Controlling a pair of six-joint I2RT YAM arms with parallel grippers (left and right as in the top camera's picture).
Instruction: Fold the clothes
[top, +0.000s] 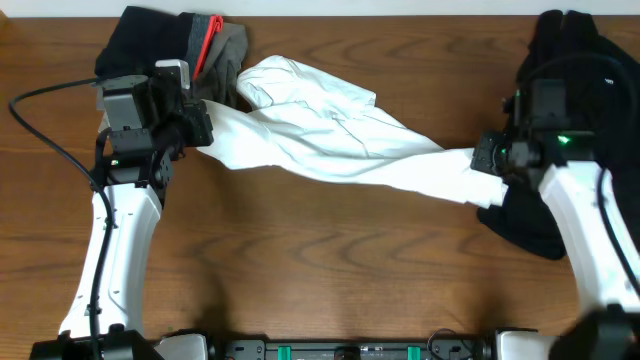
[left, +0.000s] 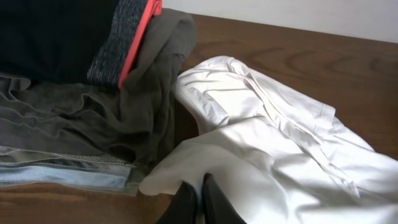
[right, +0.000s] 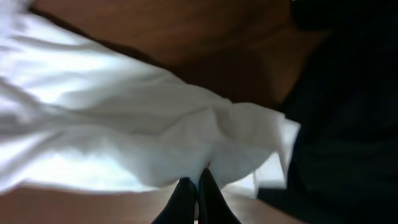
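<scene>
The white T-shirt (top: 330, 140) hangs stretched in a rumpled band across the far half of the bench (top: 330, 270), running from about 10 o'clock to about 3 o'clock in the overhead view. Its bulk is bunched toward 11 o'clock, and no print shows. The left hand (top: 200, 128) is at the 10 o'clock end, its fingers (left: 214, 202) pressed together on a white edge of the cloth. The right hand (top: 490, 160) is at the 3 o'clock end, its fingers (right: 208, 199) likewise pinched on a white corner, though that wrist view is blurred and the grip is probably slight. A stack of dark garments (top: 160, 40) with a red strip (top: 207, 40) sits at 11 o'clock, touching the shirt. A black garment (top: 535, 225) lies at 3 o'clock beneath the right hand.
</scene>
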